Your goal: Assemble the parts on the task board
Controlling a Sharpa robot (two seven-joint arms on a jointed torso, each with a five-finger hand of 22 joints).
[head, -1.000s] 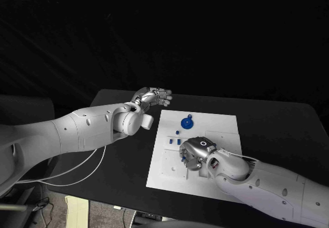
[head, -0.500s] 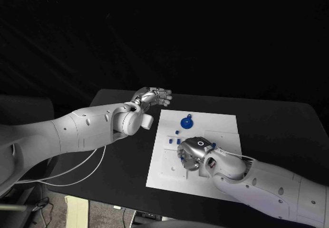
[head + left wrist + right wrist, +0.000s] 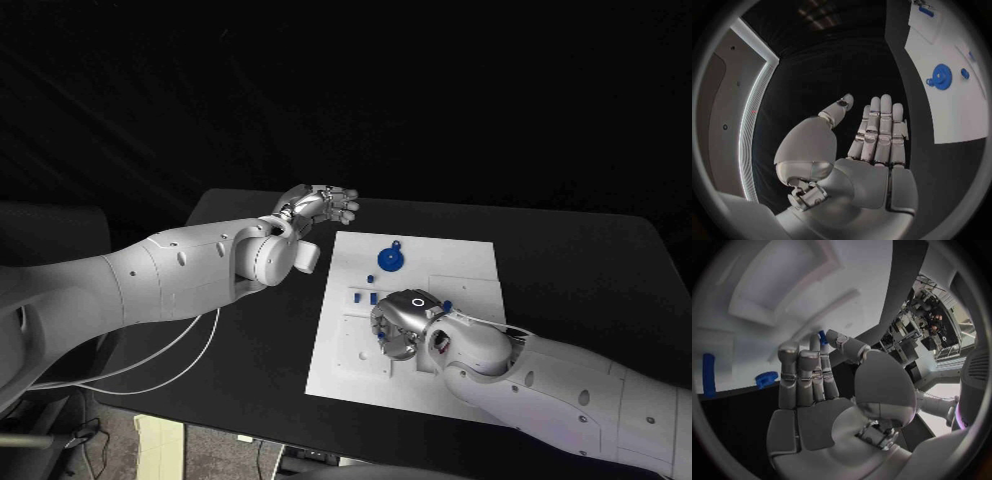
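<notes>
Over the last second the right robot hand [image 3: 405,322] edged toward nine o'clock over the task board [image 3: 469,262], pinching a small blue part [image 3: 822,337]; the left robot hand [image 3: 326,204] stayed open, empty, at the board's eleven o'clock off the desk [image 3: 577,260], so placement looked imminent.

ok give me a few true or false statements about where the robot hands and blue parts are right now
1. The left robot hand is off the task board, over the black table. True.
2. The left robot hand holds a blue part. False: in the left wrist view its fingers are straight and hold nothing.
3. The right robot hand is over the task board. True.
4. The round blue part lies on the table beside the board. False: it lies on the board, near its far end.
5. The right robot hand is touching the round blue part. False: they are apart.
</notes>
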